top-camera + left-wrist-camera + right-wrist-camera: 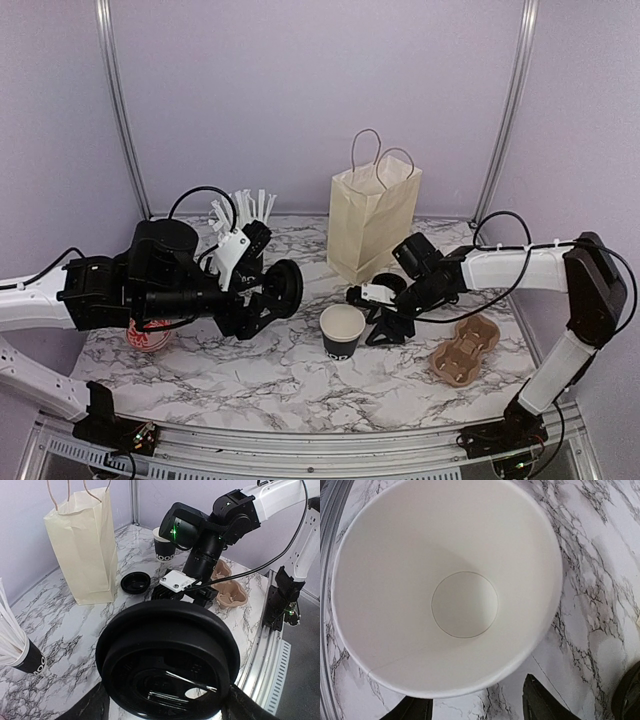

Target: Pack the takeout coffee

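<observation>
Early stage. The small black paper coffee cup (pixel 342 332) stands lidless on my desk (pixel 250 370), just beside my right gripper (pixel 384 328), whose jaws are apart. My left gripper (pixel 262 300) clamps a black round plastic lid (pixel 165 655). I judge that lidding the cup and bagging it in the cream paper bag (pixel 370 225) behind the right gripper are both left to do.

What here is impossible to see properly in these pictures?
- Paper bag, inside: every view shows only its outer walls.
- Red-printed cup: top view, mostly under the left arm.
- Open cup, lettering: right wrist view looks straight down into it.
- Straw cup: left wrist view, cut by the left edge.
- Behind the black lid: left wrist view, it fills the foreground.
</observation>
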You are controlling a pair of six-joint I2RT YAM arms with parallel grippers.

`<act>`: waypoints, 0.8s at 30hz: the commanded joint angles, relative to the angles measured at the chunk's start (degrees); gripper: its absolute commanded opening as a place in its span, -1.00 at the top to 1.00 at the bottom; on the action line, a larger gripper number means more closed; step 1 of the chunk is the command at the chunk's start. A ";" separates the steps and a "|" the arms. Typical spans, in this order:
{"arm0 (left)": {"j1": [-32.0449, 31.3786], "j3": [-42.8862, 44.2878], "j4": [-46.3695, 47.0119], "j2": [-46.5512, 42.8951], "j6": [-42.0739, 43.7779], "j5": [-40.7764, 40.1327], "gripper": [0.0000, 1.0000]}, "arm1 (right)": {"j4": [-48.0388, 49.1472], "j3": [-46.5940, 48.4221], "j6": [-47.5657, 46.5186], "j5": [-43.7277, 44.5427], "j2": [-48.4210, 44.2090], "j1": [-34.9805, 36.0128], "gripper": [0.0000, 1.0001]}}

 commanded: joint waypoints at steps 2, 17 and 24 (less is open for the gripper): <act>-0.06 1.04 -7.12 -3.59 0.16 -3.47 -0.52 | 2.25 2.25 -1.78 -0.39 1.74 2.51 -0.15; -0.06 5.06 -13.43 -1.81 1.94 -1.16 -0.53 | 1.36 6.52 -1.49 -8.25 7.95 10.86 0.00; -0.06 8.06 -18.41 1.30 3.73 1.36 -0.53 | -2.16 7.29 -1.77 -5.92 6.16 11.12 0.01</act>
